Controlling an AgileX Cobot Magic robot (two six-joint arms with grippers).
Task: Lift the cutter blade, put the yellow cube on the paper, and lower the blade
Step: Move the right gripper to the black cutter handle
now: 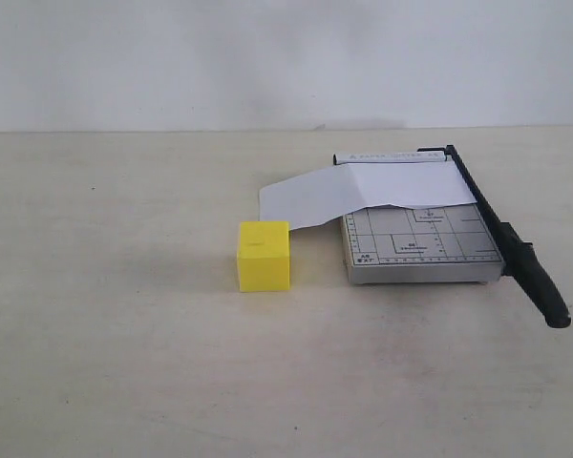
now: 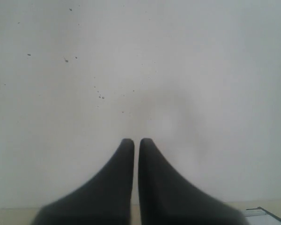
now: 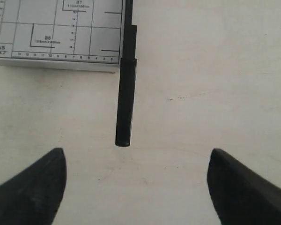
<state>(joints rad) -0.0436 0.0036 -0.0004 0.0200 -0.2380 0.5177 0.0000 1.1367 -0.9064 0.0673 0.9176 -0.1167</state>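
Two end effectors, one lowered blade

Flat along one edge of the small grey gridded trimmer base (image 1: 420, 250), the long thin black cutter blade (image 1: 497, 221) is down, so the raise has not begun. Its thicker rounded handle (image 3: 125, 101) juts past the base over the pale desk (image 1: 124, 372) and points back at the right end effector (image 3: 136, 161), whose fingers are spread wide and empty. The handle tip sits ahead of that gap, roughly centred on it and apart from both fingers. The blade's long axis runs directly away from the end effector toward the hinge. I judge the right arm the nearer one: a forward reach would bring its fingers astride the handle.

The white rectangular paper sheet (image 1: 363, 191) lies partly on the base, beyond the blade from that end effector. Its free end overhangs toward the plain bright yellow cube (image 1: 264, 256), which stands on the desk just beside it; contact cannot be told. The left end effector (image 2: 136, 143) has its fingers drawn to a narrow slit, empty, facing a blank pale wall (image 2: 140, 56).
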